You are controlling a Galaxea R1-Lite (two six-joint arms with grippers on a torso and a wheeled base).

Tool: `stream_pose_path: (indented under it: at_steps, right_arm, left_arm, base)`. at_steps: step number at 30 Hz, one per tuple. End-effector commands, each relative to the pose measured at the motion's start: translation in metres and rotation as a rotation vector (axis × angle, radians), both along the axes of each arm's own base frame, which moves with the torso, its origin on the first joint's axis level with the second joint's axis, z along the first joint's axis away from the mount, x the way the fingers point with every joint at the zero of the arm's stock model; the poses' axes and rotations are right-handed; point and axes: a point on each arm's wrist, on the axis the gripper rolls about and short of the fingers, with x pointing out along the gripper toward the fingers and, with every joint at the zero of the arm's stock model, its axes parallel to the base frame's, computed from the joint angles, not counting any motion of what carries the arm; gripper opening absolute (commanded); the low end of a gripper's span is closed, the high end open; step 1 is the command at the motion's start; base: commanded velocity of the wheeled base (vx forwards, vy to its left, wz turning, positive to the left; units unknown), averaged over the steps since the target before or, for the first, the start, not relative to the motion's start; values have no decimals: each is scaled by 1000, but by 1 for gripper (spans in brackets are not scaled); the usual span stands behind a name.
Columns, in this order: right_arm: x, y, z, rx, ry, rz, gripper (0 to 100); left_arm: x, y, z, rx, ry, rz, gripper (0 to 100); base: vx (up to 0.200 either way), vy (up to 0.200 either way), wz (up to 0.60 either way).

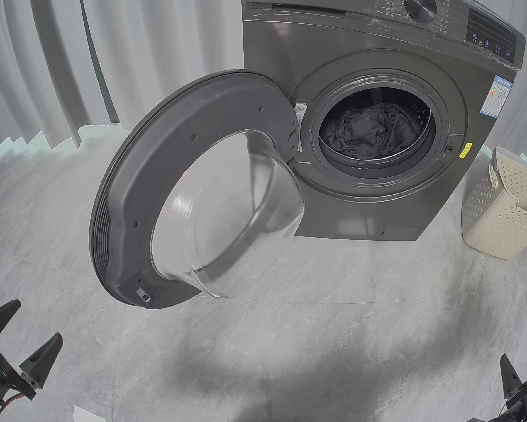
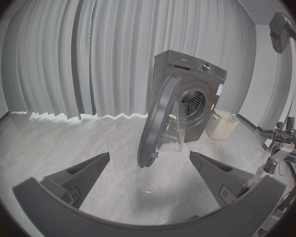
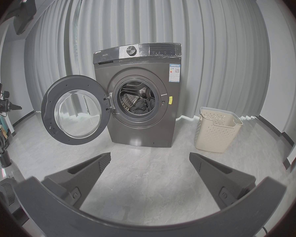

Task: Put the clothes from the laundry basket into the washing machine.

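The fingers (image 2: pixel 85 171) of the left gripper (image 2: pixel 149 153) are spread wide and nothing is held between them. The right gripper (image 3: pixel 149 153) is likewise splayed and empty. In the head view both are seen low in the bottom corners of the frame, over bare floor (image 1: pixel 334 335), well apart from the washer (image 1: pixel 357 36) and the basket (image 1: pixel 504 218). This posture is judged to be standby, since no cloth lies within reach of either.

The washer is placed at the upper centre of the head view. Its door (image 1: pixel 175 165) is swung fully out toward the lower left, so the mouth is left unobstructed for loading. Inside the drum (image 3: pixel 131 97), dark clothes (image 1: pixel 369 130) are heaped on the bottom, wholly behind the rim.

The basket is set upright on the floor near the washer, at the right edge of the frame, handy to the opening. No clothes are seen above its rim. In the right wrist view its upper inner wall is bare, while its bottom is hidden. The transfer is therefore judged done, or nearly so.
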Motion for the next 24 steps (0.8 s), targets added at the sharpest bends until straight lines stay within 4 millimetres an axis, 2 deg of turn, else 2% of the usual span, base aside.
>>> stream_pose_path:
  at_steps: [1,15,24]
  right_arm:
    - [-1,0,-2,0,-9,2,100]
    - [-1,0,-2,0,-9,3,100]
    - [-1,0,-2,0,-9,2,100]
  left_arm:
    - [0,0,1,-1,-1,0,100]
    - [6,-1,0,6,33,0,100]
    - [21,-4,2,12,54,-10,100]
  base:
    - [0,0,0]
    - [0,0,0]
    - [0,0,0]
